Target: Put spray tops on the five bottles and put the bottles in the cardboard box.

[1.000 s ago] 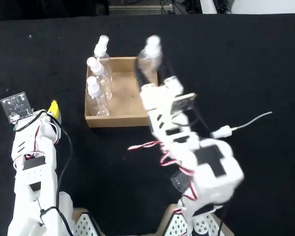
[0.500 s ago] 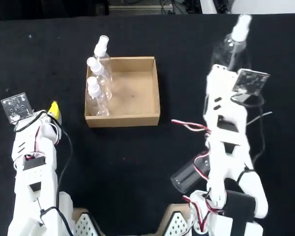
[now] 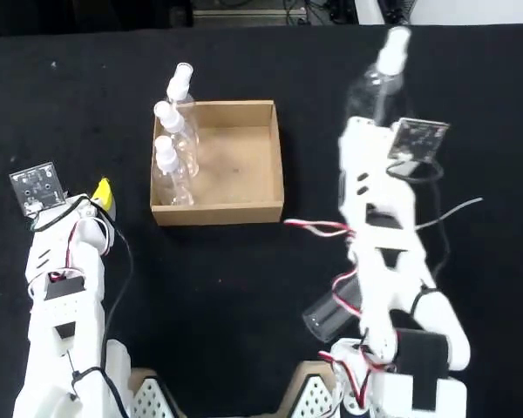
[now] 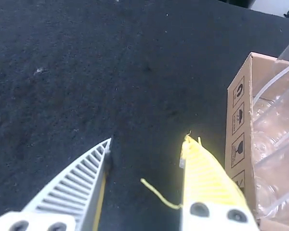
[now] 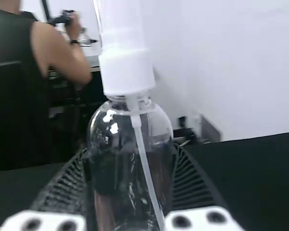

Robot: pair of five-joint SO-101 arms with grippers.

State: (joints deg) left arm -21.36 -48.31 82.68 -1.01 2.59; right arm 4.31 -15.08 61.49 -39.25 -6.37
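Note:
The cardboard box (image 3: 244,207) stands left of centre with three clear bottles (image 3: 173,131) upright along its left wall, each with a white spray top. My right gripper (image 3: 372,111) is raised to the right of the box and shut on a fourth bottle (image 3: 371,85) with a spray top (image 3: 393,42). The right wrist view has this bottle (image 5: 130,159) upright between the fingers (image 5: 188,178). A topless bottle (image 3: 329,313) lies under the right arm. My left gripper (image 4: 148,142) hangs open over bare cloth, left of the box (image 4: 240,120).
Black cloth covers the table (image 3: 471,104). A white tube (image 3: 458,209) of a loose spray top lies to the right of the right arm. The box's middle and right part (image 3: 240,161) are free.
My right arm swung the bottle from over the box's right edge out to the right, then came back slightly left. The left arm shifted a little.

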